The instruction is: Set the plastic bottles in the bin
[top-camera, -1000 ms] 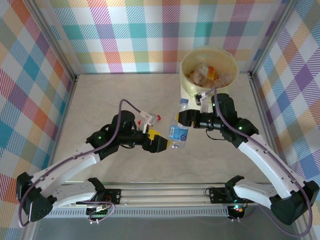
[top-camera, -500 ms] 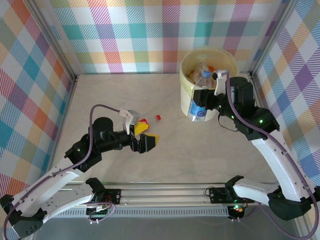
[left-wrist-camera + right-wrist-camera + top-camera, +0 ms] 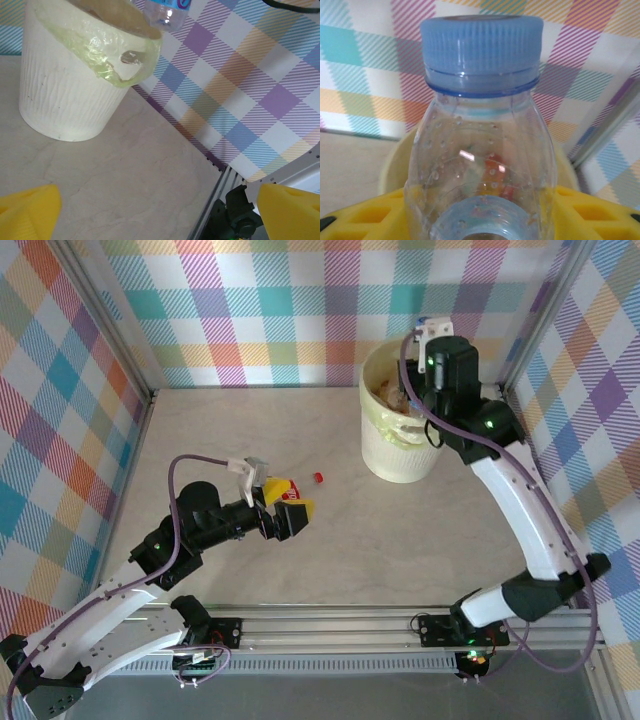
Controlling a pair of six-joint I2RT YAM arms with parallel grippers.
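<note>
**Checked walls, pale counter: one bottle held over the bin, release to come**

Pastel checked walls box in a pale marbled counter (image 3: pixel 250 430), and the bin (image 3: pixel 398 445) stands at its far right corner.

From the right wrist camera, a clear plastic bottle (image 3: pixel 480 145) with a blue cap (image 3: pixel 482 50) sits between the yellow fingers (image 3: pixel 370 210) of the right gripper (image 3: pixel 480 212). The gripper is narrowed onto the bottle's body and holds it. Behind the bottle a strip of the bin's pale rim shows. The left wrist camera catches the same bottle (image 3: pixel 167 12) hanging just above the far side of the bin's mouth, over the rim where the greenish liner (image 3: pixel 100 50) is folded. It has not been let go yet.

Inside the bin, several bottles (image 3: pixel 392 395) are already heaped. On the counter itself I can make out a bottle with a red cap (image 3: pixel 318 477), lying well apart from the bin.

Further out, the left gripper (image 3: pixel 290 517) hovers well above the middle of the counter, spread wide and carrying nothing.

My reading is that the job is close to its end. Most of the bottles are in, this one needs only to be dropped, and I can pick out one other bottle waiting. The bottle hangs near the rim rather than over the middle, so it could catch the edge as it falls.
</note>
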